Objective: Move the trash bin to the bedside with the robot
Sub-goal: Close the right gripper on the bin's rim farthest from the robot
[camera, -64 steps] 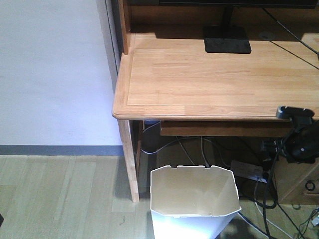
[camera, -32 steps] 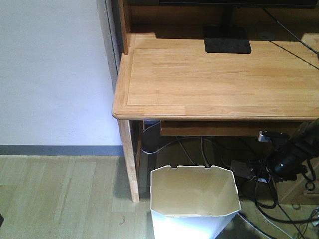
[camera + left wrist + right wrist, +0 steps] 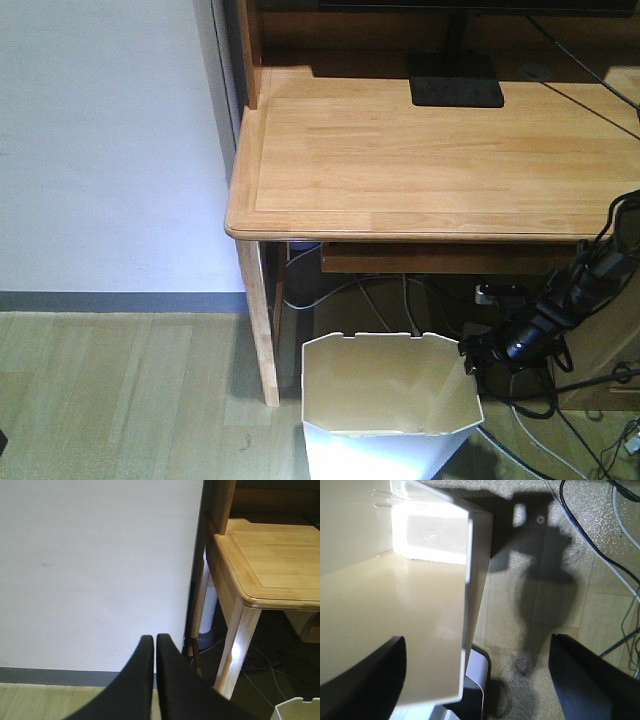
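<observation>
My front view is evenly lit from overhead: the worktop (image 3: 400,150) is bright, the space under it murky. In my right wrist view a patch inside the trash bin (image 3: 395,610) blows out to white, a dark shadow lies on the floor (image 3: 602,605), and the fingers (image 3: 362,680) are black, blurred shapes at the corners.

A black monitor base (image 3: 456,92) stands on the light wooden tabletop (image 3: 400,170), loose cables (image 3: 405,300) underneath, white wall (image 3: 100,140) alongside.
</observation>
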Controlling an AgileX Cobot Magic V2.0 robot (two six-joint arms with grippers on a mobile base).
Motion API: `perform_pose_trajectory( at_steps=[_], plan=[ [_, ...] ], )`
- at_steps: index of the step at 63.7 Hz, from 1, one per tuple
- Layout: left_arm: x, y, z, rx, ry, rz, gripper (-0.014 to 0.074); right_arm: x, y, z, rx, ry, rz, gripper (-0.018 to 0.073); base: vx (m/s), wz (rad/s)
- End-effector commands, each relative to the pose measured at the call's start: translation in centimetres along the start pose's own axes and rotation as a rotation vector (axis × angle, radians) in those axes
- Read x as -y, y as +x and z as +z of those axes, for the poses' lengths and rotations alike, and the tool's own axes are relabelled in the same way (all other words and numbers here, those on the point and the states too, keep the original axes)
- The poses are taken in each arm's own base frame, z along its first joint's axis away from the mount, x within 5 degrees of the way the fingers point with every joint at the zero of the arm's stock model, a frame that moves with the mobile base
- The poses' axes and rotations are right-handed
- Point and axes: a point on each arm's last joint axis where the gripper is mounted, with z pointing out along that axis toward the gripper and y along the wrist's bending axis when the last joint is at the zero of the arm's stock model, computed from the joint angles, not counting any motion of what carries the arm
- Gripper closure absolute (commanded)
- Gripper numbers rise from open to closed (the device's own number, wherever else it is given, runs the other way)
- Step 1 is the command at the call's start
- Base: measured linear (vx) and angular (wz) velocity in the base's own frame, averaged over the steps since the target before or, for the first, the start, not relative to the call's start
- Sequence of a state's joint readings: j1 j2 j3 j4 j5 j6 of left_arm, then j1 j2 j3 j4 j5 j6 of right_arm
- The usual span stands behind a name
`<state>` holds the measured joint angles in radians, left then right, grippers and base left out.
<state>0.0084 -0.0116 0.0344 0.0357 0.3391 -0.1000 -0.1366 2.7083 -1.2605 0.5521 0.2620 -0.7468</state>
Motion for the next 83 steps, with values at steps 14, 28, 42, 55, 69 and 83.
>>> perform_pose_trajectory(
  at_steps=[14,28,42,55,69,83],
  plan=[
    [0.1,-0.5,0.1,0.051,0.007,-0.006,0.0603,0.5,-2.5,1.7,0.042,-0.022,-0.007,-0.0011,0.00,0.00],
    [0.1,-0.5,0.1,0.051,0.007,-0.006,0.0603,0.7,-2.7,4.0,0.024,-0.041,0.002,-0.0011,0.00,0.00],
    [0.1,-0.5,0.1,0.051,0.007,-0.006,0.0603,0.9,-2.9,6.0,0.013,-0.058,0.006,0.0008,0.00,0.00],
    [0.1,-0.5,0.1,0.051,0.007,-0.006,0.0603,0.9,-3.0,7.9,-0.011,-0.095,0.003,0.0060,0.00,0.00],
    [0.1,-0.5,0.1,0.051,0.007,-0.006,0.0603,0.5,-3.5,8.8,-0.061,-0.178,-0.007,0.0270,0.00,0.00],
    [0.1,-0.5,0.1,0.051,0.007,-0.006,0.0603,0.4,-4.5,8.0,-0.028,-0.202,0.017,0.0574,0.00,0.00]
  ],
)
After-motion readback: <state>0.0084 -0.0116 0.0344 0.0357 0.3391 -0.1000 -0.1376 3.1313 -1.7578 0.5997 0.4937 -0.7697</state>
